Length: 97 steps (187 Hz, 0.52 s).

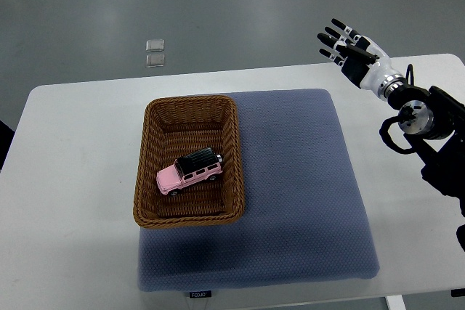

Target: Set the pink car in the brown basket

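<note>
Fingers (336, 37) spreading wide on right hand (350, 50), holding nothing, touching nothing, hovering past the table's (65, 179) far right edge. Pink car (189, 171) lying inside basket (190, 159), near its front half, well apart from hand.

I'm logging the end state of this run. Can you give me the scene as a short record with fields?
car: pink toy car with black roof, lying inside the basket, angled
basket: brown woven wicker basket, on the mat's left part
mat: blue-grey padded mat on white table
right robot hand: open, empty, raised far right of the basket
left arm: not in view
</note>
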{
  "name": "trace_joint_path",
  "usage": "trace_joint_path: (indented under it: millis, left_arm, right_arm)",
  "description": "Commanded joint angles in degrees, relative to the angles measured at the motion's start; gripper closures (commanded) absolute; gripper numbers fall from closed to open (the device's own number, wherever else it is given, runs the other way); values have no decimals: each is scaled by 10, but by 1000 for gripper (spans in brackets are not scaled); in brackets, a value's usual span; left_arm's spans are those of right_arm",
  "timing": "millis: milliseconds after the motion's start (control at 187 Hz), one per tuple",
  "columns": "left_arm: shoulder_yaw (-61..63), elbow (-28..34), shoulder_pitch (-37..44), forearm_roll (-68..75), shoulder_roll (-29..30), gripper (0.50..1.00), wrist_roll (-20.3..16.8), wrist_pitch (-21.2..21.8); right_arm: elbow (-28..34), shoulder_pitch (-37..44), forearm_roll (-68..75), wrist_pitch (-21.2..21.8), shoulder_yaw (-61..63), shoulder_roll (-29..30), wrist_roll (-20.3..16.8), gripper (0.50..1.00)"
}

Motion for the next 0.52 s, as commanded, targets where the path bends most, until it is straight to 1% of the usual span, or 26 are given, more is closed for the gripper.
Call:
trace_joint_path:
  millis: [0, 91, 209, 386, 514]
  left_arm:
    - [0, 0, 0, 0, 0, 500, 0, 0]
    - [0, 0, 0, 0, 0, 500, 0, 1]
    - [1, 0, 0, 0, 0, 500, 0, 0]
    - [0, 0, 0, 0, 0, 500, 0, 0]
    - [0, -2, 3, 0, 0, 500, 0, 0]
  right_arm:
    - [-7, -16, 43, -2, 11, 12, 15, 593]
    - [-12, -23, 78, -2, 14, 23, 24, 593]
    - [-11, -23, 78, -7, 12, 24, 40, 591]
    - [-11, -22, 74, -10, 11, 24, 43, 591]
    - [-11, -21, 74, -20, 13, 25, 49, 591]
